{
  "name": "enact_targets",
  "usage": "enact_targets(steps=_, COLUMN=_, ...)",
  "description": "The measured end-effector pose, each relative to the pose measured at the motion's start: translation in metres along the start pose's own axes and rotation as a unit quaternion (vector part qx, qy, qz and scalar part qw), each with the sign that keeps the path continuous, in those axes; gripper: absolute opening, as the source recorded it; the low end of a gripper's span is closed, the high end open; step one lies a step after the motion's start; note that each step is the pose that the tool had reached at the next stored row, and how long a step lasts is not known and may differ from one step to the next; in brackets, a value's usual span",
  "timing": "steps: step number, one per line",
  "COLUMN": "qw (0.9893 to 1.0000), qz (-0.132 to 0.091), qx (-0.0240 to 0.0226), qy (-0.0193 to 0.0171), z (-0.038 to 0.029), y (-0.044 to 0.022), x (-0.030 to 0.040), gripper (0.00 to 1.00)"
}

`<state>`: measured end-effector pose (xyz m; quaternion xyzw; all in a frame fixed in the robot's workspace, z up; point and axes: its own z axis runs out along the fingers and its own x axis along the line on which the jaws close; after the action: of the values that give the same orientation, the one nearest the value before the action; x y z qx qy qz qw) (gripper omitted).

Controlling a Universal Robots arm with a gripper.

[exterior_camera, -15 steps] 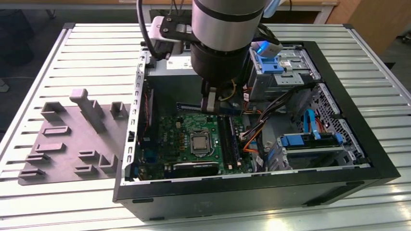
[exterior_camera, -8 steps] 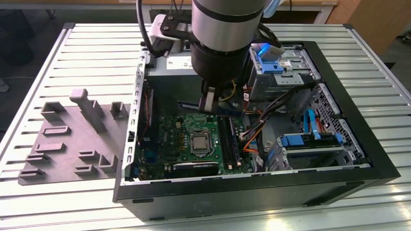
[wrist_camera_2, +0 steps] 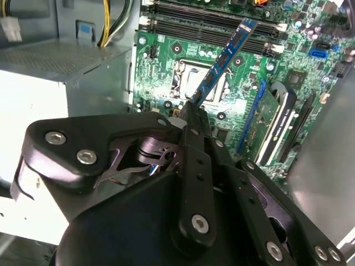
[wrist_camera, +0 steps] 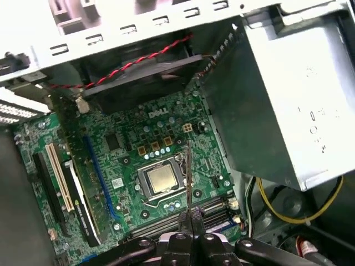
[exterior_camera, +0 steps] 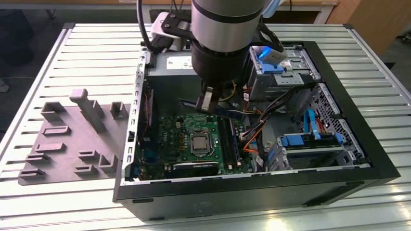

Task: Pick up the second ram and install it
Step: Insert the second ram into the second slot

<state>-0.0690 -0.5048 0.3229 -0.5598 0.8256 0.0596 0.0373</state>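
I had the end effector (exterior_camera: 207,105) inside the open computer case (exterior_camera: 257,185), its fingers pinched narrow on the second ram (exterior_camera: 229,112). The grip was near the middle of the stick, so its length stuck out on both sides of the fingertips. In the second wrist view the end effector (wrist_camera_2: 195,108) held the blue-green stick (wrist_camera_2: 224,58) tilted, with its chips showing. From there it ran out over the processor socket (wrist_camera_2: 186,75) towards the dark memory slots (wrist_camera_2: 211,25). It was not seated in any slot.

In the first wrist view the end effector (wrist_camera: 191,213) had both fingers closed together, and the second ram (wrist_camera: 189,177) showed edge-on as a thin line between them. The socket (wrist_camera: 161,180) lay just beside that line and the memory slots (wrist_camera: 166,219) sat close under the fingertips.

The green motherboard (exterior_camera: 173,132) lay beneath the end effector on the floor of the case. The grey power supply box (wrist_camera: 277,111) stood off to one side of it. The grey moulded tray (exterior_camera: 70,139) was well apart from the end effector, outside the case on the slatted surface (exterior_camera: 64,207).
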Motion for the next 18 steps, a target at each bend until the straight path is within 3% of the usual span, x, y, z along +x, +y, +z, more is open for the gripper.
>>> enact_targets(steps=4, qw=0.9997, qz=0.025, qx=0.0033, qy=-0.0014, z=0.0005, y=0.0001, x=0.0002, gripper=0.11)
enact_targets(steps=8, qw=0.9986, qz=0.052, qx=0.0067, qy=-0.0029, z=0.0010, y=0.0002, x=0.0003, gripper=0.11)
enact_targets(steps=18, qw=0.9928, qz=0.119, qx=0.0154, qy=-0.0068, z=0.0020, y=0.0005, x=0.0005, gripper=0.11)
